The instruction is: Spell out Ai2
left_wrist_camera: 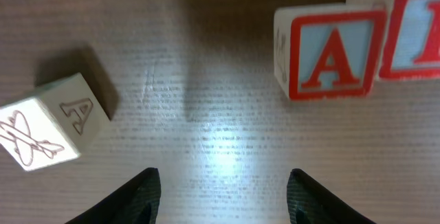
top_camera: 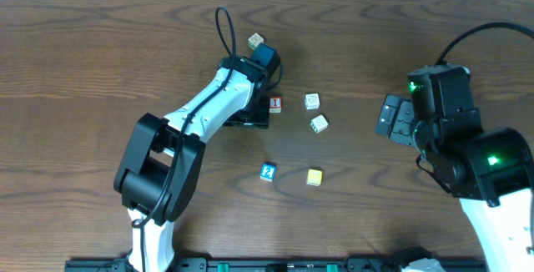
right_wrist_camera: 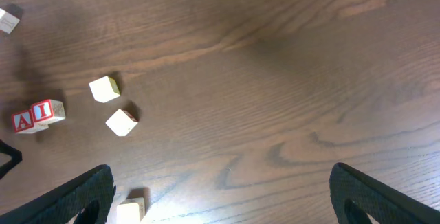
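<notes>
Left gripper (left_wrist_camera: 223,186): jaws apart, empty, bare table (left_wrist_camera: 220,114) showing in the gap. Just ahead, A cube (left_wrist_camera: 333,52) touches I cube (left_wrist_camera: 412,35), side by side. 2 cube (top_camera: 267,172) lies well apart from them, near yellow cube (top_camera: 314,177). Right gripper (right_wrist_camera: 221,183): spread wide, holding nothing.

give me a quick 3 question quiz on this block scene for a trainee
1. True or false: the A block and the I block touch side by side.
2. Which lies nearest the blue 2 block? a) yellow cube b) A block c) I block
3. Fill in: the right gripper is ___ and holds nothing.
Key: 1 true; 2 a; 3 open.
</notes>
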You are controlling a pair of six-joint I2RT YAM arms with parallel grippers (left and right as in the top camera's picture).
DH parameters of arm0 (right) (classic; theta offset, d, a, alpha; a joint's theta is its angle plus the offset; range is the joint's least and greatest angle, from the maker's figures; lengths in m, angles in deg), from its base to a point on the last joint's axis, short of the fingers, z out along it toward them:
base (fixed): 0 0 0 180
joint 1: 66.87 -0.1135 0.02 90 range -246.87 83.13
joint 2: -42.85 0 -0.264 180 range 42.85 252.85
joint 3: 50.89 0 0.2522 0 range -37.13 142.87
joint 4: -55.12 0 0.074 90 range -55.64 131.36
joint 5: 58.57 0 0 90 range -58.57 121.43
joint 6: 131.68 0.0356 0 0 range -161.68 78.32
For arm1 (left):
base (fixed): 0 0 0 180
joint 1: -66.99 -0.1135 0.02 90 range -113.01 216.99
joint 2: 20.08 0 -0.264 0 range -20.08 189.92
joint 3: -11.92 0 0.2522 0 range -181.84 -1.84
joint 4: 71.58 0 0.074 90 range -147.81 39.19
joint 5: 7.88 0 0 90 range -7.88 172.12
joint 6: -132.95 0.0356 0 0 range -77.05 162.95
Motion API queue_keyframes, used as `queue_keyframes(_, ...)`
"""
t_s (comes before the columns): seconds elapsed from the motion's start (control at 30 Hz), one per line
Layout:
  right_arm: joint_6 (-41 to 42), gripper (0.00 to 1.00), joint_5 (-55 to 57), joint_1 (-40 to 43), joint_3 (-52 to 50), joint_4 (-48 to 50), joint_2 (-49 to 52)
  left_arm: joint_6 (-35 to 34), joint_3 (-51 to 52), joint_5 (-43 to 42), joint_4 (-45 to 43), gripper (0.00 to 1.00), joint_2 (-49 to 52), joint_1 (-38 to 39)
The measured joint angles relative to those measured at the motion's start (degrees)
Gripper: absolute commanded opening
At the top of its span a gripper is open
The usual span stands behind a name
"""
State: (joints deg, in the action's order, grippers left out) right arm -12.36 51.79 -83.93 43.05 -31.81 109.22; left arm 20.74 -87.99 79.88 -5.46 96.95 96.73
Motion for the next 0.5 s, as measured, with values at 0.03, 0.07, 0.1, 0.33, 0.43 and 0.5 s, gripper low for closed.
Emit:
queue_keyframes(0.03,0.0,0.99,0.0,0.0,0.0,0.0,0.0,0.0,0.0,0.2,-0.3,0.64,0.0,0.0)
queue_keyframes(0.07,0.0,0.99,0.0,0.0,0.0,0.0,0.0,-0.2,0.0,0.4,-0.7,0.65,0.0,0.0)
queue_keyframes(0.1,0.0,0.99,0.0,0.0,0.0,0.0,0.0,-0.3,0.0,0.7,-1.3,0.65,0.0,0.0)
queue_keyframes(0.33,0.0,0.99,0.0,0.0,0.0,-0.1,0.0,-0.3,0.0,1.4,-3.8,0.66,0.0,0.0)
queue_keyframes(0.43,0.0,0.99,0.0,0.0,0.0,-0.1,0.0,-0.3,0.0,1.4,-4.3,0.67,0.0,0.0)
queue_keyframes(0.5,0.0,0.99,0.0,0.0,0.0,-0.1,0.0,-0.3,0.0,1.4,-4.3,0.68,0.0,0.0)
